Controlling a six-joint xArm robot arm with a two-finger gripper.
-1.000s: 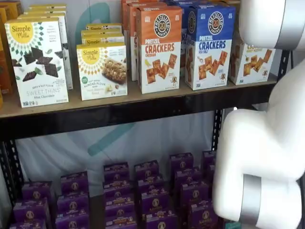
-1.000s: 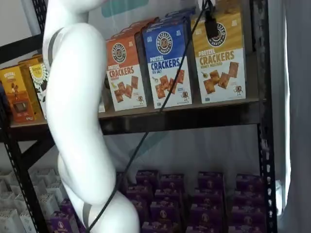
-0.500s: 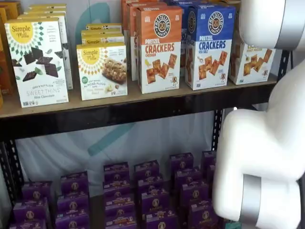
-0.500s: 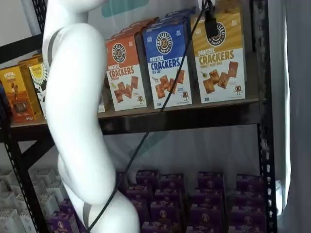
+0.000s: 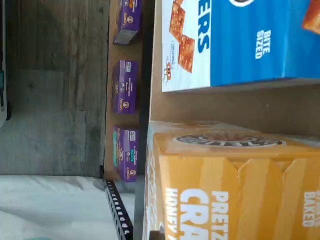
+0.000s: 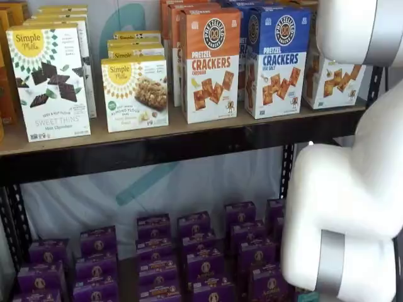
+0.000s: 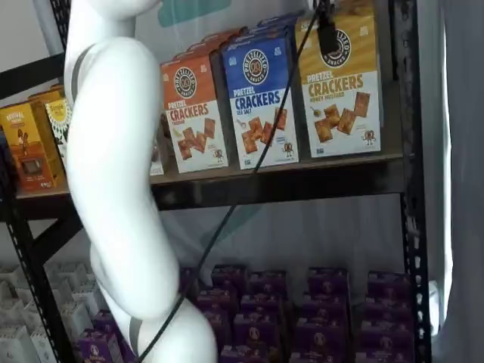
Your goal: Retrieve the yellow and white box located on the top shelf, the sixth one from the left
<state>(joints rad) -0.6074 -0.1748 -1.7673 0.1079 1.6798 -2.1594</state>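
The yellow and white box (image 7: 340, 98) stands at the right end of the top shelf (image 7: 287, 178). In a shelf view my arm hides all but its white lower part (image 6: 330, 85). It fills the lower right of the wrist view (image 5: 225, 185), very close. My gripper (image 7: 327, 34) hangs from the view's top edge with a cable beside it. One black finger lies against the box's front face near its top. The other finger is hidden behind the box. The box's base sits slightly above the board.
A blue Pretzel Crackers box (image 7: 261, 98) stands right beside the yellow one, then an orange one (image 7: 193, 110). Simple Mills boxes (image 6: 50, 82) stand further left. Purple boxes (image 6: 189, 251) fill the lower level. A black upright (image 7: 404, 113) stands right of the yellow box. My white arm (image 6: 346, 207) blocks the right side.
The yellow and white box and the black finger on it have risen a little together. The other boxes have not moved.
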